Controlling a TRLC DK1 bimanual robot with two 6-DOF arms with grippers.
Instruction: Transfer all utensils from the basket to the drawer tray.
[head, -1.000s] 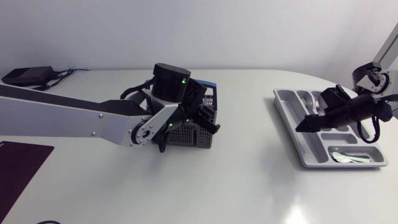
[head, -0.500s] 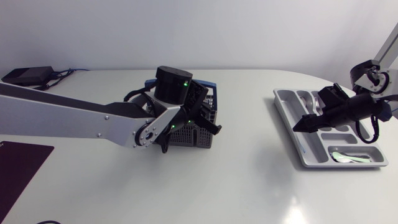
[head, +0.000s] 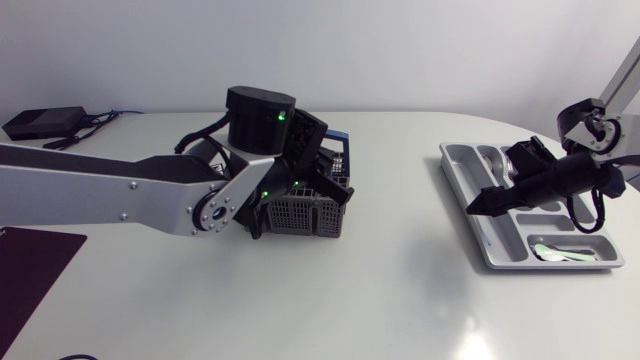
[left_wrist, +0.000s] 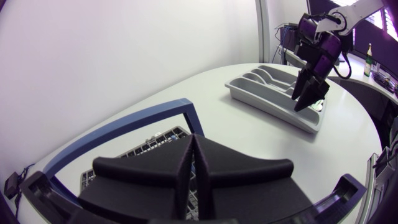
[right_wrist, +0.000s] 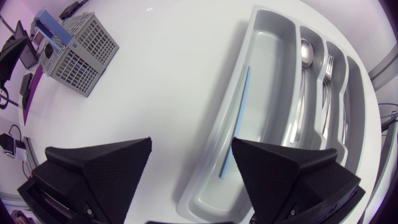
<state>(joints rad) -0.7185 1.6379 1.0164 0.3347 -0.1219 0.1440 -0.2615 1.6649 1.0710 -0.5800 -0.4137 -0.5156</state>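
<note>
Hovering over the basket (head: 312, 212), the left gripper (left_wrist: 193, 155) has its fingers (left_wrist: 236, 171) clenched flat against each other, with nothing between them. Directly under those fingers lies the grey mesh of the basket, and its blue handle (left_wrist: 134, 121) arches just ahead of the fingertips. What the basket holds cannot be made out from any view.

Well apart from it, across the white table (head: 400, 300), the right gripper (right_wrist: 191, 144) hangs with its fingers (right_wrist: 102, 165) released and spread wide, grasping nothing. Between and just ahead of these fingers sits the near long side of the grey tray (right_wrist: 267, 93), with a thin blue strip (right_wrist: 235, 121) running along that side. The tray's widest compartment lies ahead of the right-hand finger. Beyond it, in the narrower compartments, a spoon (right_wrist: 301, 87) and a fork (right_wrist: 325, 87) lie lengthwise, side by side but each in its own slot. The basket shows far ahead of the left-hand finger in the right wrist view, standing upright on the table.
</note>
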